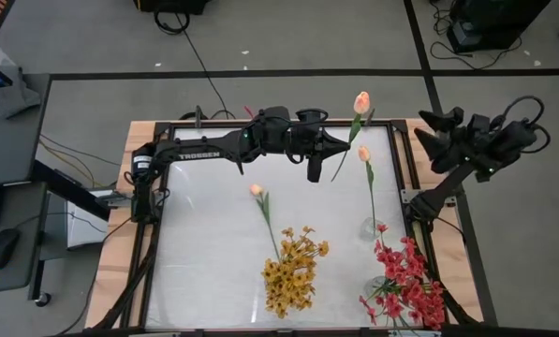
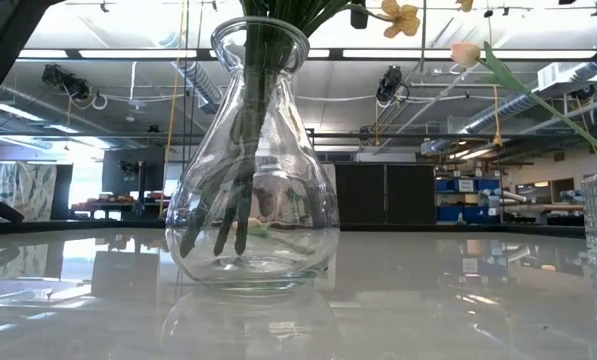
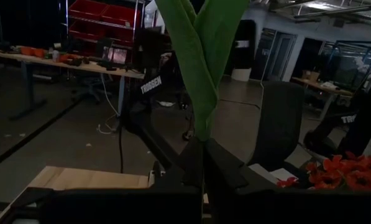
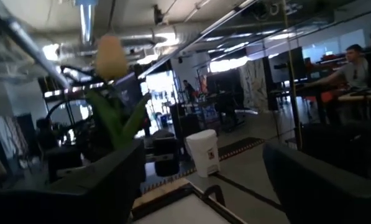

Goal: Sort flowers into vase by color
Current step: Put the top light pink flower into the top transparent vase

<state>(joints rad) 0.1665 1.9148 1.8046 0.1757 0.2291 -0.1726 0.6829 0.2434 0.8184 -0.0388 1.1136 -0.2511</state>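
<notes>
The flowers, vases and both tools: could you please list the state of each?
Left tool: shut on a peach tulip, held above the table.
Right tool: open, empty, moving above the table's edge.
Yellow flowers: standing in the glass vase.
Red flowers: in their vase.

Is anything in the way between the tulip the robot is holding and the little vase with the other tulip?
Nothing visible. The left tool holds a peach tulip; bare table lies between it and the small vase.
</notes>
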